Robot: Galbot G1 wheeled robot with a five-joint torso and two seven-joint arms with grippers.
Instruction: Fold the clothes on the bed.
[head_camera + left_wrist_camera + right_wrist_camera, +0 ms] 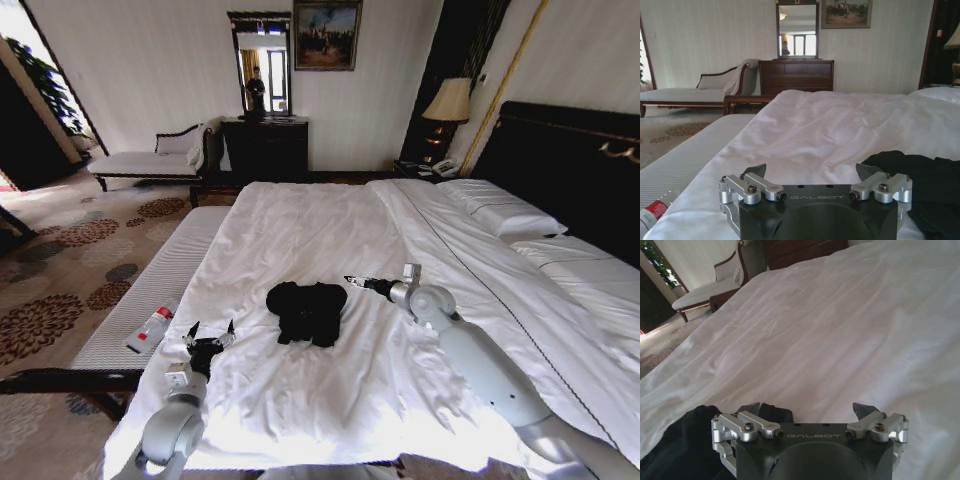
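The clothes (307, 311) lie in a crumpled black heap on the white duvet of the bed (300, 220), near its foot. My left gripper (210, 336) hovers open at the bed's foot corner, a short way left of the heap, with nothing between its fingers. In the left wrist view the left gripper (811, 172) is spread wide and the clothes (925, 185) lie off to one side. My right gripper (352, 282) is open just beyond the heap's right edge. The right wrist view shows the right gripper (806, 410) empty above the duvet, with the clothes (680, 440) beside one finger.
A white-cushioned bench (150, 285) runs along the bed's left side with a red-labelled bottle (150, 328) on it. Pillows (500, 212) and a dark headboard (570, 170) are at the right. A chaise (150, 160), a dresser (265, 145) and a lamp (448, 100) line the far wall.
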